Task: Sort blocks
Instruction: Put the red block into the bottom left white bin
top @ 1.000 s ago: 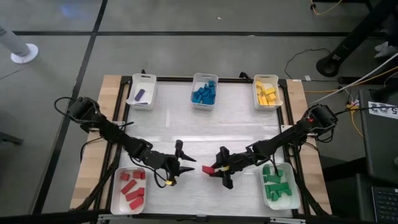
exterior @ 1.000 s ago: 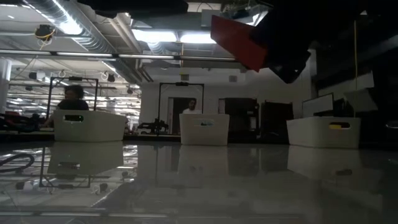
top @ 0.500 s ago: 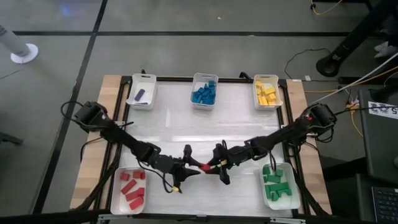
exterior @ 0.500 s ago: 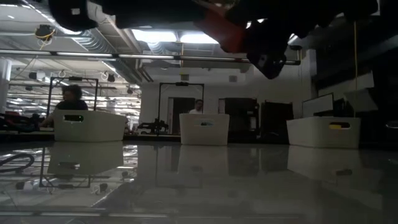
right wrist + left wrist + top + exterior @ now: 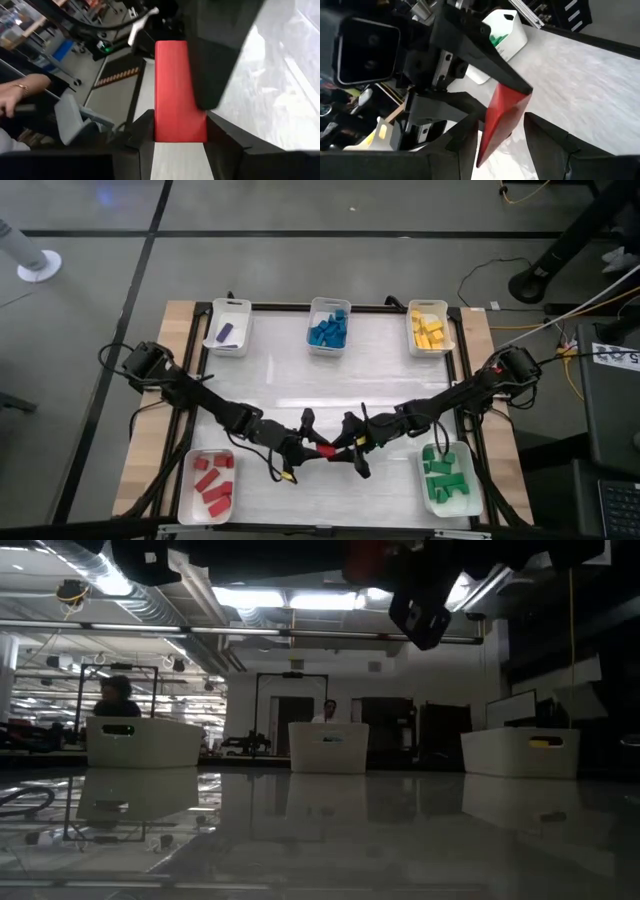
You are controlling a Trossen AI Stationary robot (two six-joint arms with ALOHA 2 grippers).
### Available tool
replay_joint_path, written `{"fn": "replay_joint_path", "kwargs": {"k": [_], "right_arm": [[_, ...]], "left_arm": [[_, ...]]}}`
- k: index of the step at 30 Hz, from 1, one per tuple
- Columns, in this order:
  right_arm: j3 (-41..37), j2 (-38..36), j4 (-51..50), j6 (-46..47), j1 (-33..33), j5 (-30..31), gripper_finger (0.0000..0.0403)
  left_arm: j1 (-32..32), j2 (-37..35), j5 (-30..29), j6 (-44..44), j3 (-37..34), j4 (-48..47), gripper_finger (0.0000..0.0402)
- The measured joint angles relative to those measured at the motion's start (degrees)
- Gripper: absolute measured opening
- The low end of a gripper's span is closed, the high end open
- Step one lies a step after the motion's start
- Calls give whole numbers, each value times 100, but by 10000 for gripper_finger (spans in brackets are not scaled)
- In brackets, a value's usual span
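Observation:
A red bar block (image 5: 327, 450) is held above the table's near middle, between the two arms. My right gripper (image 5: 343, 446) is shut on it from the right. My left gripper (image 5: 312, 446) comes from the left and is open. In the left wrist view its fingers (image 5: 462, 142) stand close on either side of the block's free end (image 5: 502, 120); I cannot tell whether they touch it. Other blocks lie sorted by colour in white trays: red (image 5: 212, 482), green (image 5: 447, 478), purple (image 5: 225, 333), blue (image 5: 328, 332), yellow (image 5: 428, 332). My right gripper pinches the red block's right-hand end (image 5: 180, 127) between its two fingers, one on each long side. The fingers come about level from the table's right and lie along the bar. The block is lifted clear of the table and points toward my left gripper.
White trays stand at the far edge (image 5: 329, 310) and in both near corners (image 5: 192, 480), (image 5: 472, 490). The white table top (image 5: 330, 380) between them is bare. People show in the room behind (image 5: 118, 700), and a hand (image 5: 15, 97) in the right wrist view.
My left gripper has moved toward the table's right until its fingers flank the red block's free end. My right gripper has raised the block a little; in the low view it has risen to the picture's top edge.

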Motion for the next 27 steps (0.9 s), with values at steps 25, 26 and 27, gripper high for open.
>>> {"fn": "replay_joint_path", "kwargs": {"k": [25, 26, 27], "right_arm": [[0, -7, 567, 26, 11, 443, 140], [-3, -7, 598, 30, 11, 449, 140], [-7, -7, 652, 33, 11, 449, 140]], "left_arm": [[123, -13, 390, 808, -11, 490, 129], [133, -11, 401, 811, -12, 500, 126], [133, -13, 410, 816, -13, 514, 123]]}}
